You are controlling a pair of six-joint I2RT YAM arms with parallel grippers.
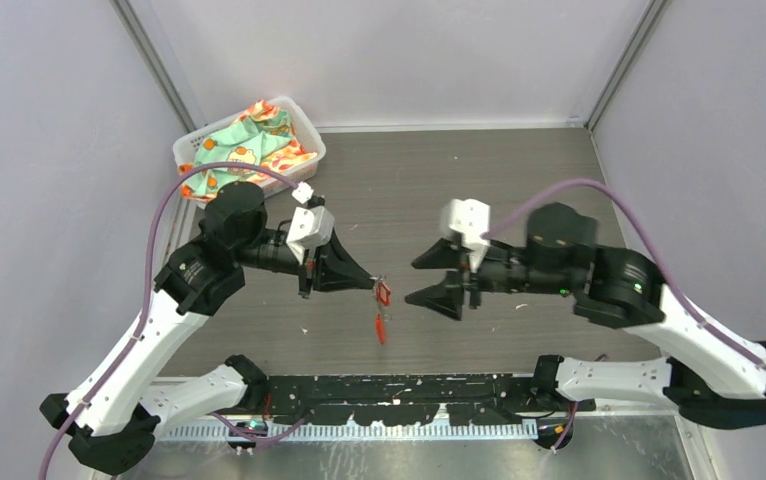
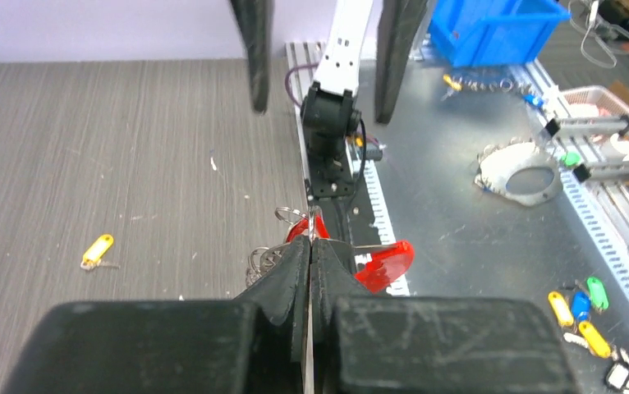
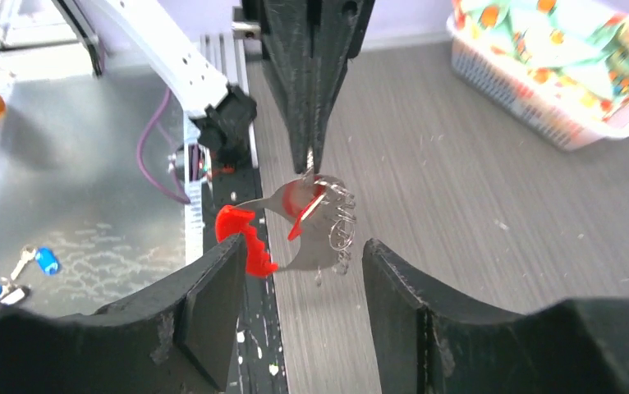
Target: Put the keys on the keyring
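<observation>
While the left gripper [image 1: 369, 283] reaches in from the left with its jaws pressed fully together, it pinches the keyring [image 1: 382, 292] by the loop's upper edge. The ring therefore hangs clear of the table [image 1: 519, 180], about midway across it and toward the near edge.

Right gripper [image 1: 421, 281]: jaws well apart, holding nothing. Its fingertips sit just right of the ring, one to the far side and one to the near side.

Red key [image 3: 241, 235]: dangles from the ring and appears already threaded, though the join is too small to confirm. Its long axis runs from the ring down and toward the near edge, red head outermost.

Yellow key [image 2: 98, 250]: lies flat on the table, well apart from the ring and toward the far side. Its long axis is slanted; the blade is at the end nearer the left arm.

Handling, as judged: ring and keys are light, thin metal, stiff in themselves but free to swing and twist about the pinch point. The smooth wire is probably slippery, so a narrow grip on the rim may let the loop rotate. The plastic heads offer the broadest, least slippery faces. A key is best taken there, flat faces against the pads, with the end that must meet the ring left exposed. Lying flat, the yellow key gives little edge to get under.
</observation>
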